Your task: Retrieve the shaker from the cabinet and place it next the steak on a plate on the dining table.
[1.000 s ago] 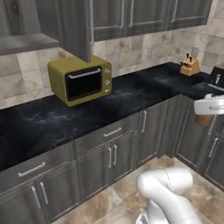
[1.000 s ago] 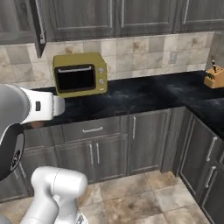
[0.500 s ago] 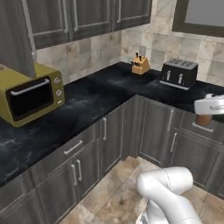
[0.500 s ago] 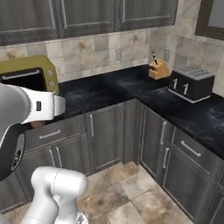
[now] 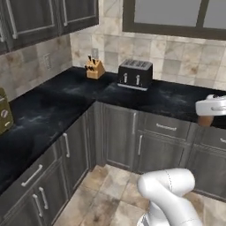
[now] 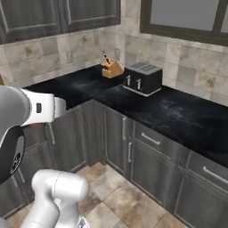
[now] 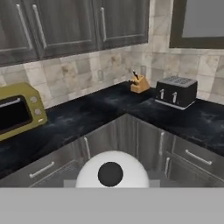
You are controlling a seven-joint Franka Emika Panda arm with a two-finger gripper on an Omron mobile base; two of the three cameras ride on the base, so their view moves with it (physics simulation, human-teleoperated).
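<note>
My gripper (image 5: 206, 115) hangs at the right edge of the left base view, under the white hand, shut on the shaker (image 5: 205, 121), whose brown body pokes out below. In the right base view the same brown body (image 6: 38, 126) shows under the forearm at the left. The hand view looks down on the shaker's white knob top (image 7: 131, 173) at the bottom centre, held well above the floor in front of the counter corner. The cabinet, steak, plate and dining table are out of view.
An L-shaped black counter (image 5: 53, 110) runs around a corner over dark grey drawer units. On it stand a black toaster (image 5: 134, 74), a wooden knife block (image 5: 94, 69) and a yellow microwave (image 7: 17, 113). Tiled floor (image 5: 110, 190) lies open ahead.
The base has turned right, so the whole scene slid left: the microwave almost left the base views and the corner, toaster and window came further in. The shaker stays in the gripper.
</note>
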